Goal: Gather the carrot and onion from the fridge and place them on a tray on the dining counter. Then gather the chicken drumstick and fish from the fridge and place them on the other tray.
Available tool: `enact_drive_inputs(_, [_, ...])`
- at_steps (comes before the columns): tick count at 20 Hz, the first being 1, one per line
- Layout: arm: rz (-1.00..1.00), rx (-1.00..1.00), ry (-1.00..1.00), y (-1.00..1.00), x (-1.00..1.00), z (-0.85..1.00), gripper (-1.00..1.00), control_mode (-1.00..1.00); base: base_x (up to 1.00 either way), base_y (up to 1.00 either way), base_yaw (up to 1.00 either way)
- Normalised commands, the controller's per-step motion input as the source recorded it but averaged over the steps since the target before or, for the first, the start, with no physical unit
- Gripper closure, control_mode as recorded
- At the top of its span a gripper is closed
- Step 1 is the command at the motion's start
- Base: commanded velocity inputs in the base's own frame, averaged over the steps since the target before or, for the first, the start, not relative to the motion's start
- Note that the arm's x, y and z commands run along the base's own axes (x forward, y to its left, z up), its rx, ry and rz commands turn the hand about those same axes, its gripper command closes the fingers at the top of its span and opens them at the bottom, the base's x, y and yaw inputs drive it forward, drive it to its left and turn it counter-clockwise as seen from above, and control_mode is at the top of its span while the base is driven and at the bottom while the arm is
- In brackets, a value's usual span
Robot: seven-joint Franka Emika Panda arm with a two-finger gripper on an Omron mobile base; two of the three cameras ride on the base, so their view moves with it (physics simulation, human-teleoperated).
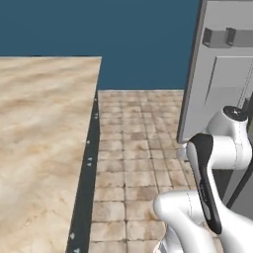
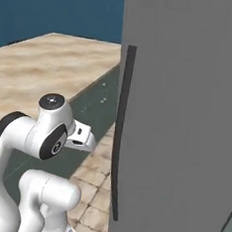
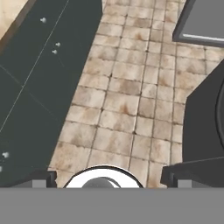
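Two-finger gripper (image 3: 107,178) spread wide and holding nothing, dark fingertips (image 3: 177,174) pointed down at the tan stone-tile floor (image 3: 131,87), between the dark cabinet fronts (image 3: 39,74) and the grey fridge (image 2: 182,119). Fridge door (image 1: 220,69) swung open at right, beige marbled dining counter (image 1: 42,138) at left. Carrot, onion, drumstick, fish, trays: whereabouts cannot be told.

A beige marble counter (image 1: 39,143) with dark cabinet fronts (image 1: 86,183) stands left of a strip of tan tiled floor (image 1: 133,148). Beyond the counter rises a deep blue wall (image 1: 123,34). Right of the floor stands a grey fridge (image 2: 182,119) with a long dark handle (image 2: 120,133).
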Motion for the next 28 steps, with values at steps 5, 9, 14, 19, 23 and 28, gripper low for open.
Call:
enact_drive_inputs(5, [0.00, 0.00, 0.00, 0.00, 0.00, 0.00, -1.00, 1.00, 0.35, 0.20, -0.31])
enact_drive_inputs(9, [0.00, 0.00, 0.00, 0.00, 0.00, 0.00, -1.00, 1.00, 0.33, 0.26, -0.34])
enact_drive_inputs(14, [0.00, 0.00, 0.00, 0.00, 0.00, 0.00, -1.00, 1.00, 0.37, 0.38, -0.36])
enact_drive_inputs(19, [0.00, 0.00, 0.00, 0.00, 0.00, 0.00, -1.00, 1.00, 0.39, 0.40, -0.34])
enact_drive_inputs(23, [0.00, 0.00, 0.00, 0.00, 0.00, 0.00, -1.00, 1.00, 0.39, 0.37, -0.34])
enact_drive_inputs(28, [0.00, 0.00, 0.00, 0.00, 0.00, 0.00, -1.00, 1.00, 0.35, 0.36, -0.35])
